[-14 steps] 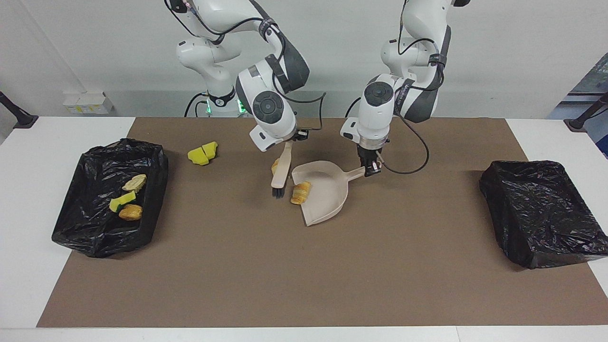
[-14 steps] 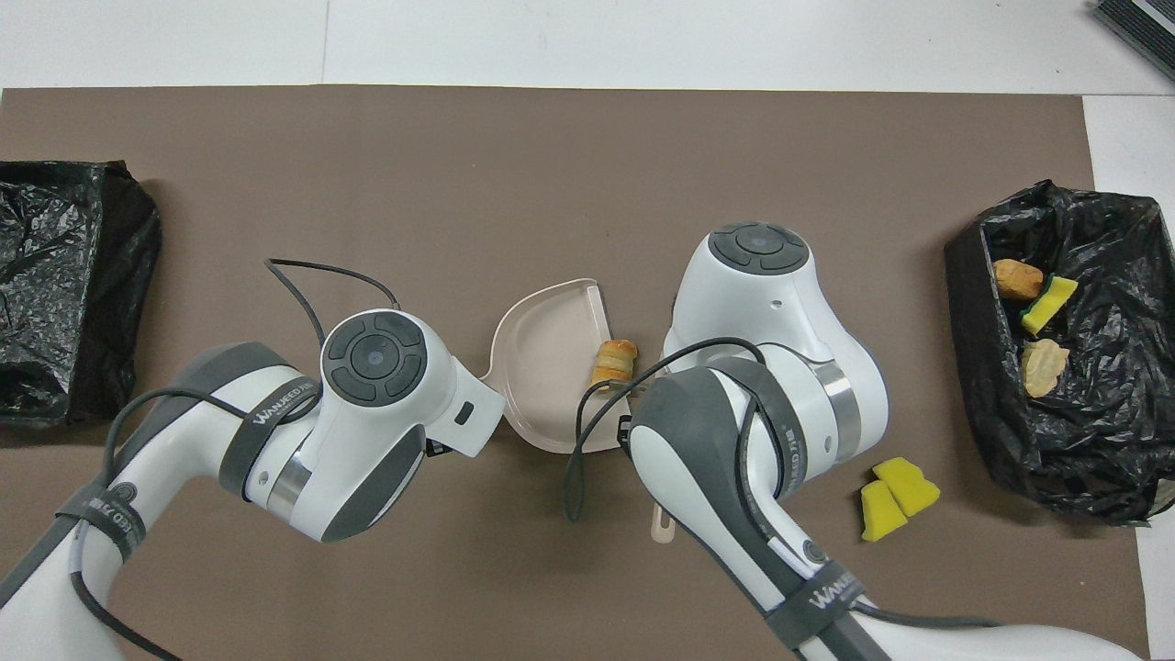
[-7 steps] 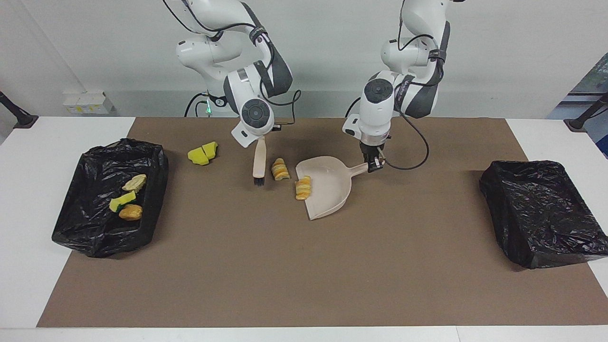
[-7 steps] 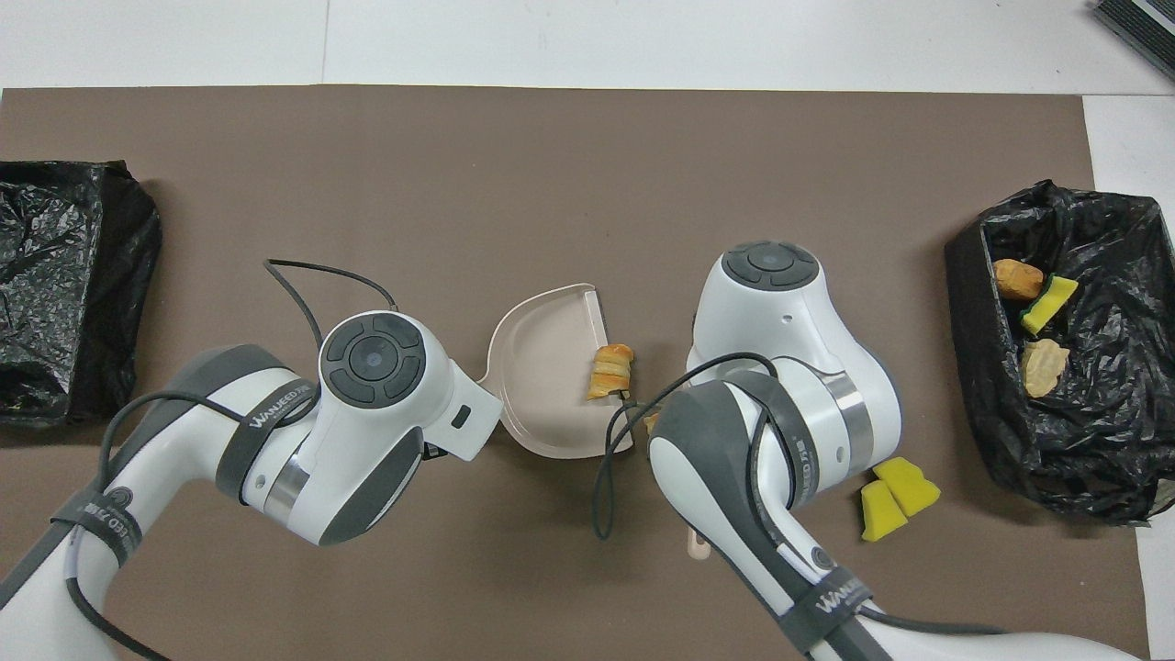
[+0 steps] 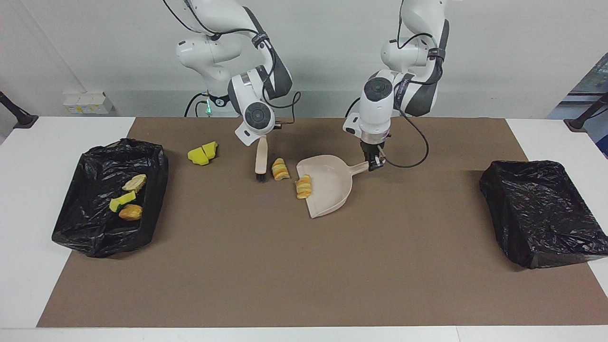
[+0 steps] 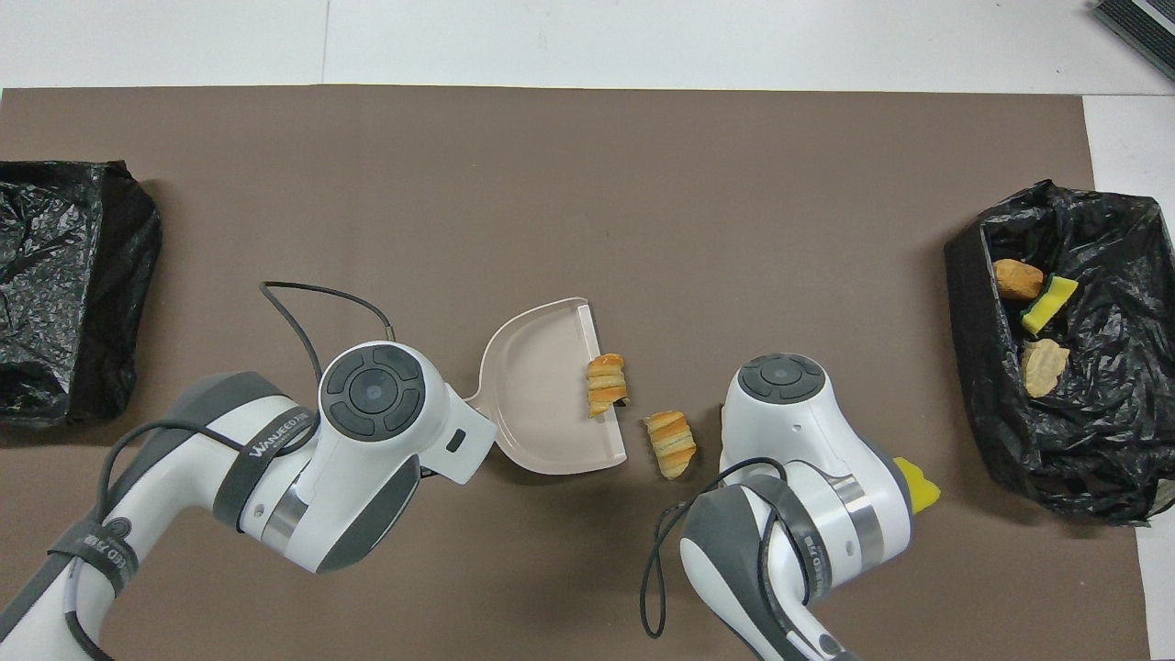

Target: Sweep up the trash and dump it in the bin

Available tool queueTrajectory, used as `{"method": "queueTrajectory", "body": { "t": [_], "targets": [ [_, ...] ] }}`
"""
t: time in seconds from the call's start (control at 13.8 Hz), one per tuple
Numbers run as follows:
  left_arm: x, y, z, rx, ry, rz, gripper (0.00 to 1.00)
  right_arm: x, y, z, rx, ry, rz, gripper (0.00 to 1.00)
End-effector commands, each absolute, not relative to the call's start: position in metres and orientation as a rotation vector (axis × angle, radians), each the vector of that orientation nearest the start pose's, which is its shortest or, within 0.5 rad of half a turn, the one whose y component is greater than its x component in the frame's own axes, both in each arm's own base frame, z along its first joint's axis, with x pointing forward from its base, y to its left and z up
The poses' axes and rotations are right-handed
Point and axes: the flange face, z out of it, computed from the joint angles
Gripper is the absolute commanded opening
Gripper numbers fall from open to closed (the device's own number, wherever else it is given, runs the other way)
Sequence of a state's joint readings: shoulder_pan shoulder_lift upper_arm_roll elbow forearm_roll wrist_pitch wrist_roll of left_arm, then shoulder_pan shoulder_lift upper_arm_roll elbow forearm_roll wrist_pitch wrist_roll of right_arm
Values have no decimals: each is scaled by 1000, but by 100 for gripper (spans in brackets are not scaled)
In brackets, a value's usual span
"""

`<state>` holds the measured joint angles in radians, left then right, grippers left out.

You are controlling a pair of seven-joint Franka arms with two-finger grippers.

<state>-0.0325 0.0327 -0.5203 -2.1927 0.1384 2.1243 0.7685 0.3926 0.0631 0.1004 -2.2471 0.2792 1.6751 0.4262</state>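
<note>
The left gripper (image 5: pixel 374 163) is pinching the handle of the beige dustpan (image 5: pixel 330 187), which is sitting flat on the brown mat (image 5: pixel 304 266) near the middle of the table. The right gripper (image 5: pixel 261 138) is clamping the handle of the hand brush (image 5: pixel 261 160), and the brush is hanging down with its black bristles at the mat, just beside a croissant piece (image 5: pixel 280 169) toward the right arm's end.

A second croissant piece (image 5: pixel 303 186) is lying right at the open lip of the dustpan (looks like it's half on the edge, can't say for sure how far in). The two croissant pieces are sitting close together but not touching in the overhead view.

The yellow sponge chunks (image 5: pixel 203 153) are lying on the mat toward the right arm's end, nearer to the robots than the black-lined bin (image 5: pixel 154 190) at that end. Inside that bin a pale bread piece (image 5: pixel 134 182), a yellow sponge scrap (image 5: pixel 122 201) and a brown bread piece (image 5: pixel 130 212) are already lying. Another black-lined bin (image 5: pixel 541 211) is sitting at the left arm's end of the table.
</note>
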Motion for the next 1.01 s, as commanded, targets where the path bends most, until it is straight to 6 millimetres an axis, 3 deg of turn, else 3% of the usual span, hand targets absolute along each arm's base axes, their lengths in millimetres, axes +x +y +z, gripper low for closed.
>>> {"method": "queueTrajectory", "body": {
  "t": [0.0,0.36,0.58,0.72,0.94],
  "targets": [
    [438,-264,367,-2277,1977,160,0,397,269,304,-2917,62,1040,0],
    [432,-269,360,-2251,2010,165,0,431,304,321,-2794,64,989,0],
    [431,-267,358,-2247,2016,175,0,452,330,341,-2647,105,963,0],
    [432,-262,354,-2247,2017,166,0,448,362,357,-2581,105,949,0],
    [441,-248,351,-2222,2057,145,0,447,377,372,-2570,146,962,0]
  ]
}}
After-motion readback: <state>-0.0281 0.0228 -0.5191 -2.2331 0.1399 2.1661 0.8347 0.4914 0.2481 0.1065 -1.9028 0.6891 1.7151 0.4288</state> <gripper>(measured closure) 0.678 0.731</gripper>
